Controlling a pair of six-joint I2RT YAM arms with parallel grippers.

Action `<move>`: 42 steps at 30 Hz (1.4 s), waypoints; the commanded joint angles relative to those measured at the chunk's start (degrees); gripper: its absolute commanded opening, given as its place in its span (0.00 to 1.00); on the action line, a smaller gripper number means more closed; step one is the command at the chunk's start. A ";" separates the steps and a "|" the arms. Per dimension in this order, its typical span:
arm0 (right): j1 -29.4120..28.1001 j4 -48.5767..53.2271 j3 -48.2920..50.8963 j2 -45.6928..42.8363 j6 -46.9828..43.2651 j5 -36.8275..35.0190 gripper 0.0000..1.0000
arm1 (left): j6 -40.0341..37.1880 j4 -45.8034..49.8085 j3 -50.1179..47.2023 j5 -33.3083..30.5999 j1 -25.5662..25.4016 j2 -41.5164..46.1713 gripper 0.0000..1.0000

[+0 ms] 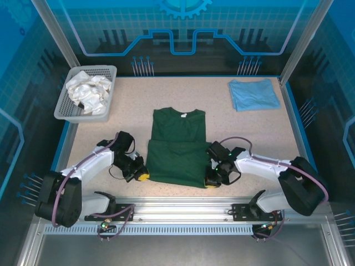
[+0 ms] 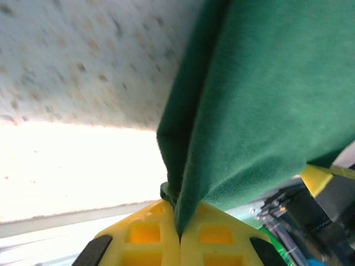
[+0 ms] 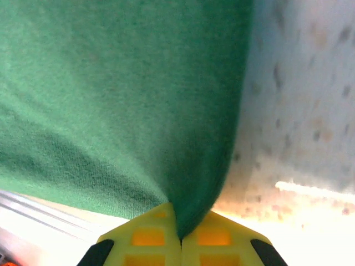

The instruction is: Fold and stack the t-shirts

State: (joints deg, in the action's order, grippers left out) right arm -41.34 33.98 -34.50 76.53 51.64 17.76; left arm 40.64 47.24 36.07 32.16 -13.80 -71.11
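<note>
The dark green t-shirt [image 1: 177, 149] lies in the middle of the table, sleeves folded in, its white neck label at the far end. My left gripper [image 1: 142, 177] is shut on its near left corner, and the green cloth [image 2: 260, 105] runs pinched between the yellow fingers [image 2: 144, 233]. At the near right corner my right gripper [image 1: 211, 182] is also shut on the shirt, with the fabric [image 3: 122, 100] caught between its yellow fingers [image 3: 222, 238]. A folded light blue t-shirt [image 1: 253, 94] rests at the far right of the table.
A white mesh basket [image 1: 66, 108] holding crumpled white cloth [image 1: 87, 92] stands at the far left. The speckled table [image 1: 122, 100] ends at a metal rail [image 1: 177, 210] along the near side, by the arm bases.
</note>
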 commanded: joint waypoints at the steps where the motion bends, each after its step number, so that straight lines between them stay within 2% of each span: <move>1: -1.75 5.26 1.48 -5.24 2.28 -1.47 0.00 | -3.81 10.39 2.36 2.40 -0.35 2.70 0.00; 4: -1.79 8.29 -0.27 -11.22 2.63 -2.42 0.00 | -5.33 12.66 4.05 2.85 -0.52 2.66 0.00; 7: -0.40 11.64 -4.11 -15.42 1.44 -3.51 0.00 | -5.31 10.42 6.35 4.65 -0.52 2.78 0.00; 12: 6.43 17.26 -13.95 -14.33 -3.75 -2.89 0.00 | -4.46 8.62 16.80 5.66 -0.27 -0.27 0.00; 18: 15.36 19.86 -28.37 -5.33 -9.00 0.63 0.00 | 0.45 0.93 27.13 6.06 1.86 -4.76 0.00; 22: 19.62 23.51 -38.80 4.24 -11.68 1.67 0.00 | 4.26 -3.91 32.19 6.24 3.82 -9.43 0.00; 27: 24.08 25.37 -51.41 16.21 -11.66 4.15 0.00 | 5.02 -5.93 39.81 5.24 6.79 -17.94 0.00; 30: 26.44 28.89 -61.68 26.33 -11.87 5.24 0.00 | 6.45 -7.43 44.54 5.60 9.14 -25.24 0.01; 32: 28.03 31.20 -69.55 34.21 -11.72 5.32 0.01 | 7.85 -9.31 48.96 6.05 10.34 -31.57 0.07; 34: 29.83 31.81 -77.00 42.63 -10.46 7.63 0.07 | 8.29 -9.28 55.11 5.19 10.97 -38.28 0.11; 36: 31.34 33.29 -86.08 51.41 -8.44 8.50 0.19 | 8.55 -8.46 62.14 2.54 11.31 -45.06 0.30; 37: 32.15 34.68 -92.21 55.90 -7.65 8.47 0.30 | 8.83 -7.52 65.89 0.33 11.43 -48.62 0.46; 39: 33.76 39.31 -103.69 65.18 -5.76 6.03 0.47 | 9.66 -7.72 71.82 -2.87 11.77 -53.79 0.69; 40: 34.72 40.76 -108.30 68.33 -4.40 6.30 0.50 | 10.83 -8.16 73.31 -4.04 11.87 -55.41 0.78; 42: 35.86 42.42 -113.15 70.10 -2.69 5.79 0.60 | 13.01 -11.93 72.56 -4.15 11.81 -54.97 0.85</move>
State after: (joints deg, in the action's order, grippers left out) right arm -7.73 67.59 -140.75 144.64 45.32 23.79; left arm 50.37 37.08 106.59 30.92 -2.28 -126.30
